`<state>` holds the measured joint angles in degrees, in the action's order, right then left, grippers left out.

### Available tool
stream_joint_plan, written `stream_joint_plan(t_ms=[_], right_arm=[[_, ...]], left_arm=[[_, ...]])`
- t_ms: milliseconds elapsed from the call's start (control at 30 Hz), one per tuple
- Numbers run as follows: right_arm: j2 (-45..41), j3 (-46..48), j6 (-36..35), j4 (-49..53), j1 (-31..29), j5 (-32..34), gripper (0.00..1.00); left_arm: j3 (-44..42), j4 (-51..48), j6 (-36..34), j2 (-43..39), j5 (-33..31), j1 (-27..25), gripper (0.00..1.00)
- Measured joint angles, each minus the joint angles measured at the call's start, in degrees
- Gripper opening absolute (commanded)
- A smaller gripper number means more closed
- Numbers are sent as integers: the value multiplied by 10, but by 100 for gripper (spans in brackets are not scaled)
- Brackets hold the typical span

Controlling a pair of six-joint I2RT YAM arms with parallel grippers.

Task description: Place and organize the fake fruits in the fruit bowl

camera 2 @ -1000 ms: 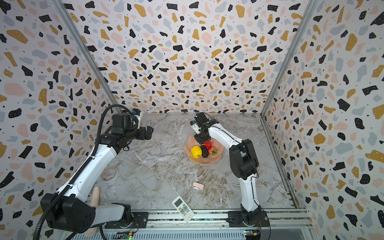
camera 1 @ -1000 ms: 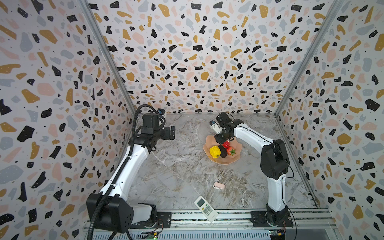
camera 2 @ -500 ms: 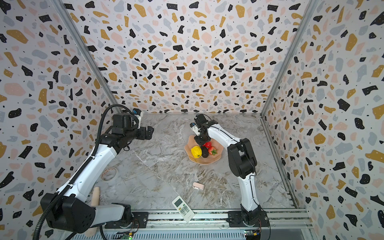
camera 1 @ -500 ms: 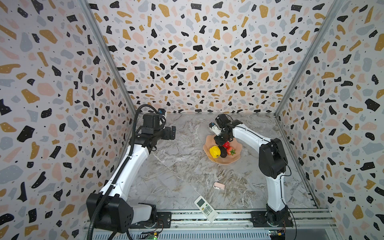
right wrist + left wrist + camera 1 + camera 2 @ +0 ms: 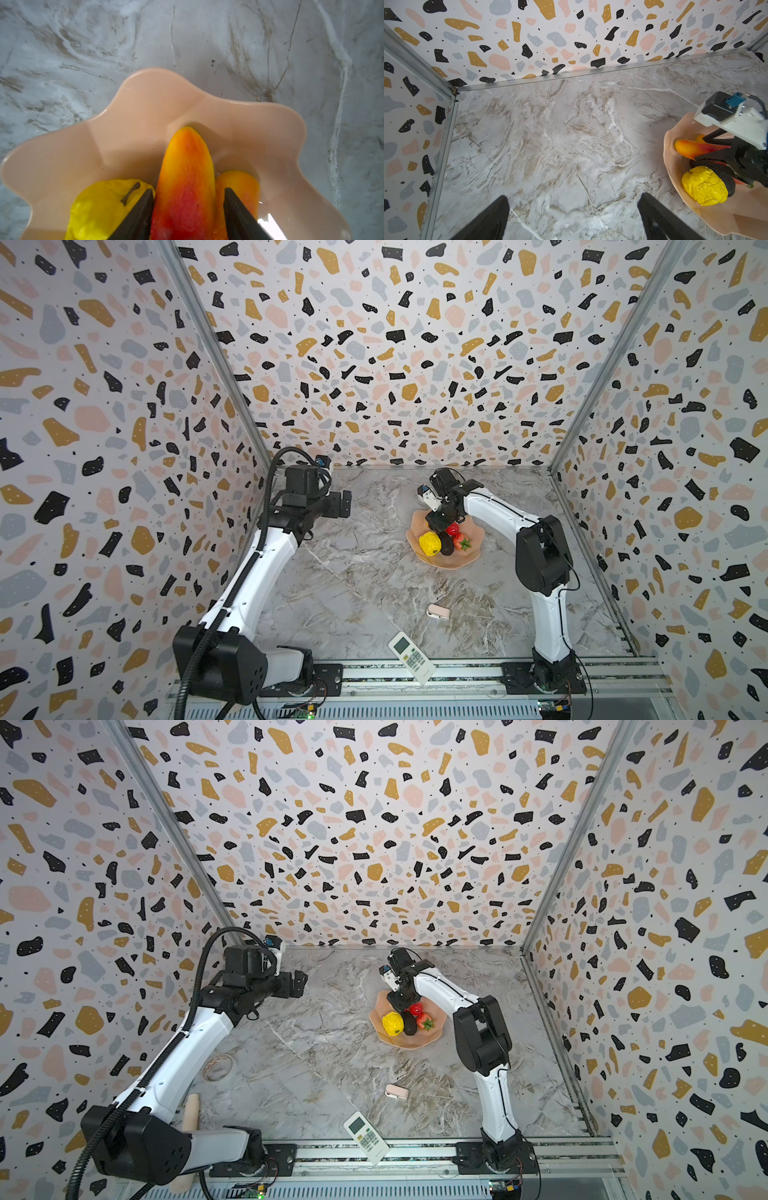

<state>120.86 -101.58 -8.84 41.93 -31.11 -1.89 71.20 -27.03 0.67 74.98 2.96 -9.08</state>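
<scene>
**Right gripper astride mango, over bowl**

Right gripper [image 5: 188,190]: jaws a little apart, straddling the mango [image 5: 187,162]. One finger lies against the fruit's flank; at the other a thin gap shows. This reads as a loosened hold, not a clamp.

The mango rests inside the fruit bowl [image 5: 145,97]. Its long axis is in line with the fingers, tip pointing away from the wrist at the scalloped wall. A second mango [image 5: 239,180] lies on one side and the yellow lemon-like fruit [image 5: 97,205] on the other, both close to the fingers. A top view shows the avocado [image 5: 446,546] and strawberry [image 5: 461,542] in the bowl too.

Left gripper [image 5: 574,196]: jaws wide, empty, above bare table [image 5: 550,135], well apart from the bowl. The right arm is nearer.

Judgement: withdrawal should run back along the mango's axis; sideways motion would nudge a neighbour.
</scene>
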Motion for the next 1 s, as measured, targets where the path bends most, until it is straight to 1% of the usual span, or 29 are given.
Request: stream_joint_plan(t_ms=[233, 333, 433, 500, 633, 733, 867, 933, 1000], right_arm=[[0, 0, 0, 0, 0, 2, 59], [0, -1, 1, 0, 0, 5, 68], [-4, -1, 4, 0, 1, 9, 85], [-12, -1, 3, 0, 2, 12, 92], [-45, 0, 4, 0, 3, 14, 99], [-80, 5, 5, -7, 4, 17, 99], [-157, 67, 9, -49, 12, 20, 99], [-210, 127, 13, -87, 23, 26, 99], [-281, 213, 22, -149, 41, 33, 99]], left_arm=[[0, 0, 0, 0, 0, 0, 100], [0, 0, 0, 0, 0, 0, 100], [0, 0, 0, 0, 0, 0, 100], [0, 0, 0, 0, 2, 0, 99], [0, 0, 0, 0, 8, 0, 100], [0, 1, 1, 0, 10, -1, 100], [0, 4, 4, -2, 10, -3, 100], [-4, 17, 11, -7, 6, -4, 100], [-23, 49, 26, -25, -12, -4, 99]])
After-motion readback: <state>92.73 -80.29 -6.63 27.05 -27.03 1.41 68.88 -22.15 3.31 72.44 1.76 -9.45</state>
